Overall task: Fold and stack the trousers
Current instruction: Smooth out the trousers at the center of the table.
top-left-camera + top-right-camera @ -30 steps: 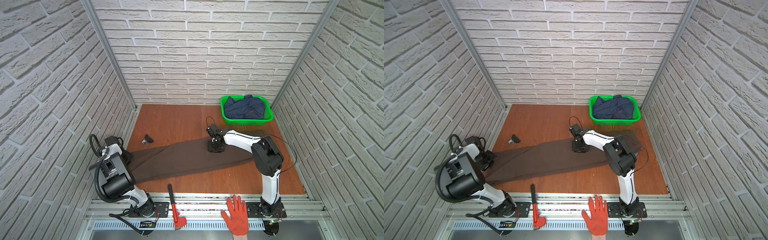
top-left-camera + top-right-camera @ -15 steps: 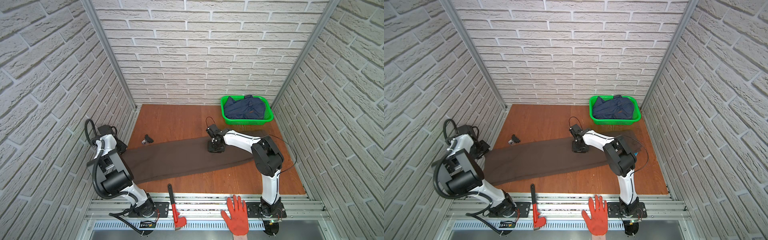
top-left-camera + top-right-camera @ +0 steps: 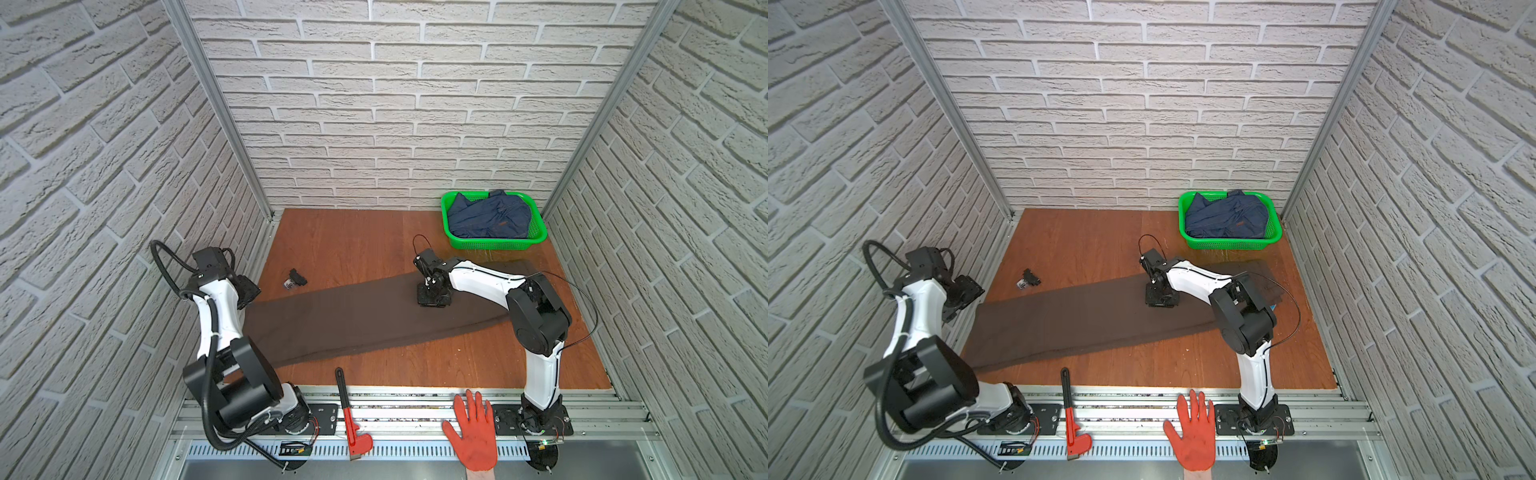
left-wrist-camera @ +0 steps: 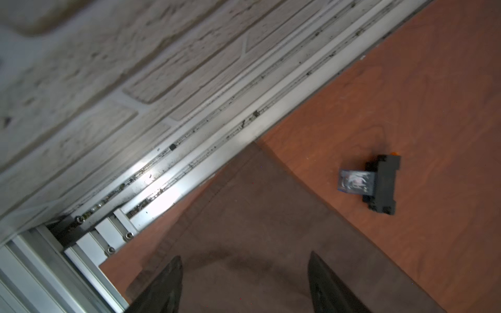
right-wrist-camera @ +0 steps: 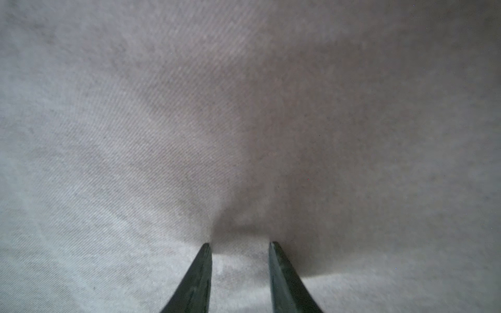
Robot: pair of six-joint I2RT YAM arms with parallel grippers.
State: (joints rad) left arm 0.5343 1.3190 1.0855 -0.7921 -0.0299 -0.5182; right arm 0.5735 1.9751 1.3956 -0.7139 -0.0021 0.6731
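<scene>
Broadly, the wooden bench (image 3: 353, 241) is carrying the dark brown trousers (image 3: 353, 320) (image 3: 1079, 320), which are lying flat in one long band. The band is running slantwise from the bench's left edge, near the front left corner, towards the right edge just in front of the basket.

The right gripper (image 3: 433, 297) (image 3: 1160, 300) is pointing down and pressing on the trousers near their back edge, right of the band's middle. In the right wrist view this gripper (image 5: 240, 245) is showing a narrow gap between its jaws. Both tips are touching the cloth, and no fold is showing pinched between them.

The left gripper (image 3: 245, 291) (image 3: 967, 291) is hanging over the trousers' end at the left edge. In the left wrist view it (image 4: 244, 257) is standing wide apart and holding nothing, with bare fabric between its fingers.

A green basket (image 3: 494, 245) is sitting in the back right corner, holding a dark blue denim garment (image 3: 490, 214). An orange glove is resting flat on the metal rail (image 3: 415, 409) along the front edge. A red pipe wrench (image 3: 349, 411) is lying across that rail. A small black component (image 3: 297, 278) (image 4: 379, 187) is lying near the left edge, just behind the trousers and apart from them.
</scene>
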